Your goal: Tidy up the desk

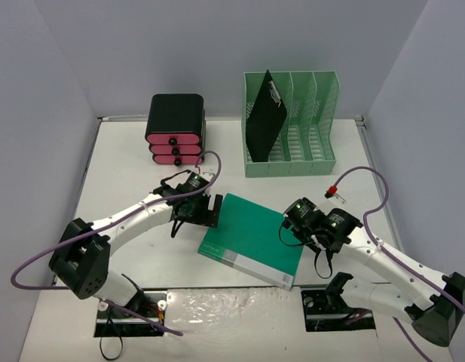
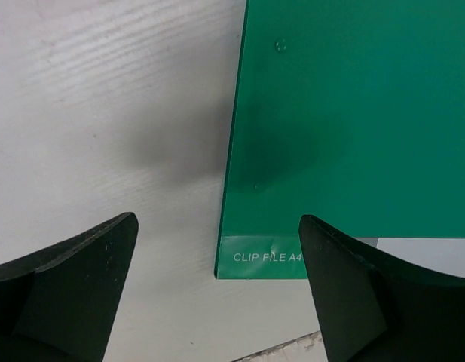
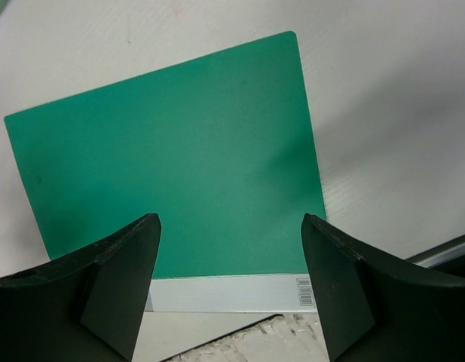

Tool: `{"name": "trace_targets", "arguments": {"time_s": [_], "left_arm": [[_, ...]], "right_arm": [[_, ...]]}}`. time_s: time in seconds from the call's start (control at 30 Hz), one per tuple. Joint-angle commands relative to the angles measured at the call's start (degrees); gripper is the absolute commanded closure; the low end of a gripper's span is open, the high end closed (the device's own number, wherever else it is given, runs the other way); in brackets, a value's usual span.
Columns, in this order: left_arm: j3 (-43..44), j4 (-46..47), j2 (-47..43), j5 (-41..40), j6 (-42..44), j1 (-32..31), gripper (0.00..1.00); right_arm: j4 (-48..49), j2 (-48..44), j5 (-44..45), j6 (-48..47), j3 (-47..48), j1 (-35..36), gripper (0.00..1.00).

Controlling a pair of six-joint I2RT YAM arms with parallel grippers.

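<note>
We find both hands released, their jaws set wide apart and grasping nothing. The bench lies directly under each of them, white and matte, walled in pale grey. The left hand stands over the middle of the bench at the left edge of a green clip file lying flat there. In its wrist view that edge runs up between the fingers, with bare bench under one finger and the file's labelled corner beside the other. The right hand stands at the file's right side, and its wrist view shows the green cover and a grey spine strip between its fingers. Neither hand touches the file or the bench. At the far edge of the bench stand a black-and-pink drawer unit and a mint file rack, a black clipboard leaning in the rack's left slot.
</note>
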Motion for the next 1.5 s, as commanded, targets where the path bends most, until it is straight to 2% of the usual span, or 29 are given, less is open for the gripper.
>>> {"name": "trace_targets", "arguments": {"time_s": [0.0, 0.5, 0.9, 1.1, 1.47], "left_arm": [[-1.4, 4.2, 0.6, 8.0, -3.3, 1.8, 0.14], [-9.2, 12.6, 2.1, 16.6, -6.2, 4.0, 0.14], [-10.5, 13.4, 2.8, 17.2, -6.7, 4.4, 0.14], [-10.5, 13.6, 2.5, 17.4, -6.9, 4.6, 0.14], [-10.6, 12.5, 1.8, 17.4, -6.4, 5.5, 0.15]], "right_arm": [[-1.8, -0.7, -0.2, 3.9, -1.3, 0.5, 0.27], [-0.8, -3.0, -7.4, 7.2, -9.5, 0.8, 0.27], [2.1, -1.7, -13.2, 8.4, -15.1, 1.3, 0.26], [5.6, -1.2, -13.6, 9.0, -17.7, 1.4, 0.23], [11.7, -5.6, -12.3, 11.2, -24.0, 2.0, 0.23]]}}
